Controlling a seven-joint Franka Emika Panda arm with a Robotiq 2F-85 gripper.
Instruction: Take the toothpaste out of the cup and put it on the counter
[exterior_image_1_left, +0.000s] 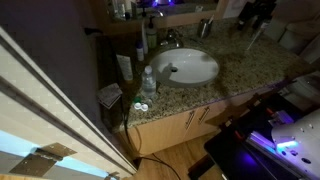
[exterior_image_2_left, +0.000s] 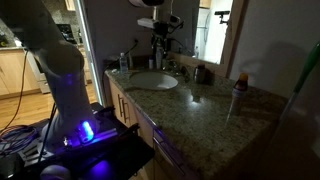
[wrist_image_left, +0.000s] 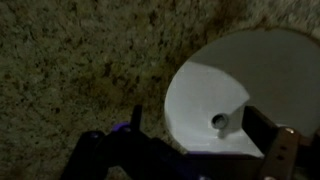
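My gripper (wrist_image_left: 195, 118) is open with nothing between its dark fingers. In the wrist view it looks down on the speckled granite counter (wrist_image_left: 80, 60) and the white sink basin (wrist_image_left: 230, 70) with its drain. In both exterior views the gripper (exterior_image_1_left: 257, 14) (exterior_image_2_left: 160, 28) hangs above the counter at the far side of the basin. A small dark cup (exterior_image_2_left: 203, 73) stands near the back wall beside the basin. A pale slim thing (exterior_image_1_left: 250, 38) shows just under the gripper. I cannot tell whether it is the toothpaste.
A clear water bottle (exterior_image_1_left: 148, 82) (exterior_image_2_left: 237, 88) stands near the counter's front edge. The faucet (exterior_image_1_left: 172, 40) and small toiletries line the back wall. Wooden cabinets (exterior_image_1_left: 185, 125) run below. The robot base with blue light (exterior_image_2_left: 80, 130) is beside the counter.
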